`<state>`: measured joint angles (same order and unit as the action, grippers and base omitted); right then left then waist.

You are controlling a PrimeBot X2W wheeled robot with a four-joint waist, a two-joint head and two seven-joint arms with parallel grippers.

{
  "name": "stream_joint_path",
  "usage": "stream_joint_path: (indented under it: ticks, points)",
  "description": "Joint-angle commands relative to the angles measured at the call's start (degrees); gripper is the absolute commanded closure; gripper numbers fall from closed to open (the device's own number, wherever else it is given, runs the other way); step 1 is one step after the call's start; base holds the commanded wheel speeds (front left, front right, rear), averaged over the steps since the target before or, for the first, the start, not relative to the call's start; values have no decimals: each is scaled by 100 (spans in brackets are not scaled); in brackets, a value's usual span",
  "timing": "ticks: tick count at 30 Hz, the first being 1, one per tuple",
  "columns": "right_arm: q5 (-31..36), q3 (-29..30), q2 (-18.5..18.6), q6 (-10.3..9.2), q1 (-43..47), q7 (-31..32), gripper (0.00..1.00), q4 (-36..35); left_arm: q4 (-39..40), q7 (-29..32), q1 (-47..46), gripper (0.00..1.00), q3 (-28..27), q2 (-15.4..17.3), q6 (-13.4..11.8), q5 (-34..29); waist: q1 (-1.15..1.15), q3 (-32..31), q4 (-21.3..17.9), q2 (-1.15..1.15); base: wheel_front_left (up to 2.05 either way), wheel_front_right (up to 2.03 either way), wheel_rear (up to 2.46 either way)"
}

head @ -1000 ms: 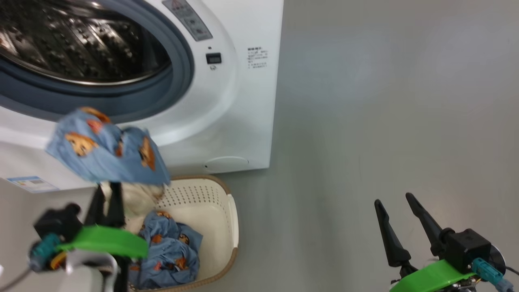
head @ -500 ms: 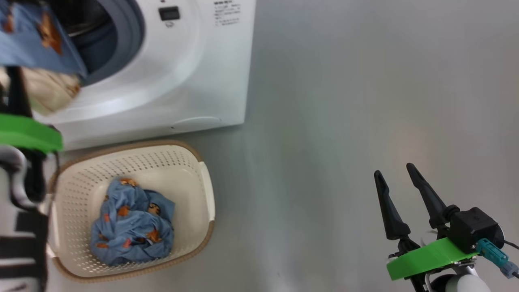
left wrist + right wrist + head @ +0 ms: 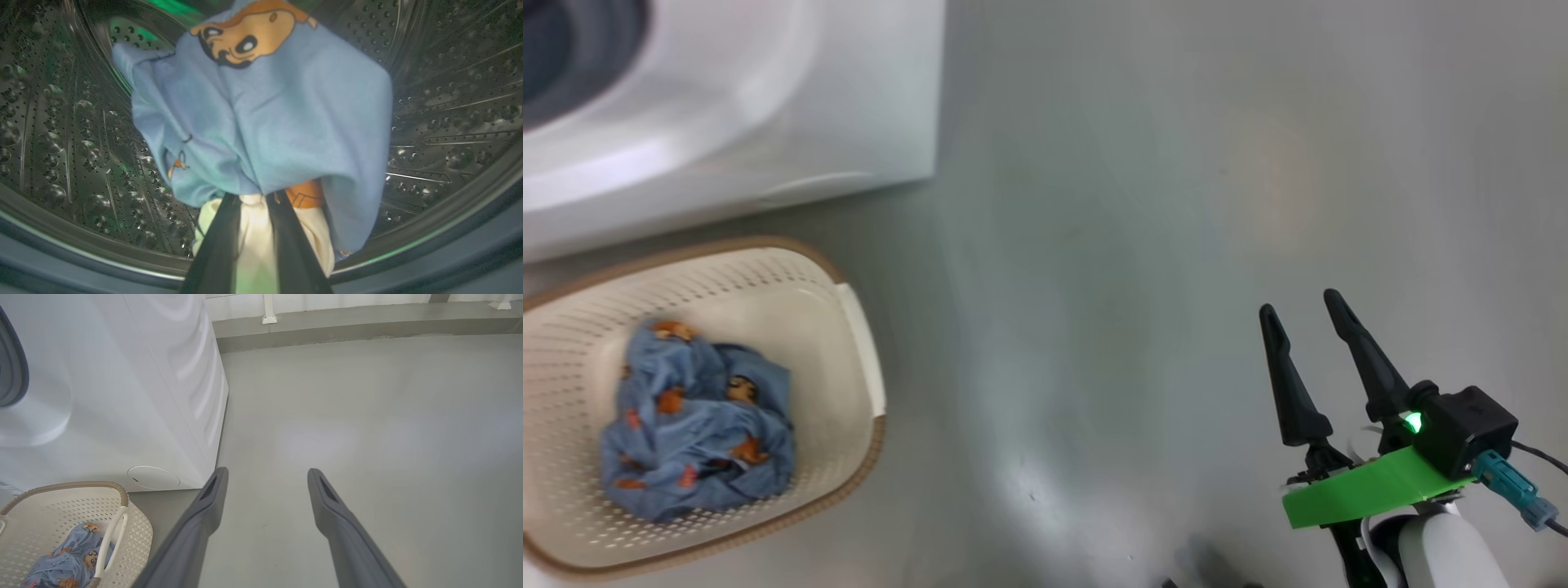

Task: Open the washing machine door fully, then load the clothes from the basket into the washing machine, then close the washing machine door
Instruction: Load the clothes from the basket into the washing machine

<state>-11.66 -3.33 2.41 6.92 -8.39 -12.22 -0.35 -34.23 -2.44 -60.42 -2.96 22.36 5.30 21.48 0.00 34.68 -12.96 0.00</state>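
**Surroundings.** The washing machine (image 3: 727, 106) occupies the upper left of the head view. The basket (image 3: 854, 327) stands on the floor (image 3: 1135, 204) just in front of the machine's base. One crumpled blue garment (image 3: 694, 416) with orange-brown figures lies inside the basket. In the right wrist view, a round cover (image 3: 153, 477) sits low on the machine's front panel, just above the basket rim.

**Obstruction.** In the left wrist view, a second blue garment (image 3: 278, 122) hangs directly ahead and hides the middle of the steel drum (image 3: 449, 122). The perforated drum wall shows on both sides of it. The grey-blue rubber ring (image 3: 449, 261) runs along the lower edge.

**Left claw.** The left claw (image 3: 253, 196) points into the drum opening. Its fingers are nearly pressed together, pinching the cream-white part of the hanging garment. The blue part drapes over the fingertips. Whether the cloth touches the drum cannot be told.

**Right claw.** The right claw (image 3: 1298, 302) has its fingers spread wide and holds nothing. It hovers over bare floor, well apart from the basket and the machine. A green light (image 3: 1411, 422) glows at its wrist.

**Surface and room.** The floor is smooth, grey and slightly glossy, with soft pale reflections. In the right wrist view, a raised grey ledge (image 3: 367, 318) runs along the far side.
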Motion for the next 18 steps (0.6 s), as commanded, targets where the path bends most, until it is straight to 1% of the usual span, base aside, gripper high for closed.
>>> stream_joint_path:
  ticks: [1, 3, 8, 12, 18]
  points:
    - [-116, -189, 47, 57, -36, -94, 0, -58, 7, 77, -323, 100, -114, 472, -2, -72, 0, 412, -344, 0, 0, 0, 0]
    - [-164, -234, 47, 57, -79, -136, 0, -5, -118, 134, -612, 100, -62, 626, 2, -153, 0, 521, -412, 0, 0, 0, 0]
    - [-225, -303, 47, 57, -202, -212, 0, 97, -435, 274, -1320, 100, 59, 846, 25, -245, 0, 781, -516, 0, 0, 0, 0]
    - [-255, -317, 47, 57, -277, -239, 0, 132, -653, 300, -1671, 100, 143, 904, 35, -295, 0, 899, -543, 0, 0, 0, 0]
    - [-270, -367, 47, 57, -358, -265, 0, 189, -1193, 240, -2175, 100, 338, 973, 57, -418, 0, 1025, -548, 0, 0, 0, 0]
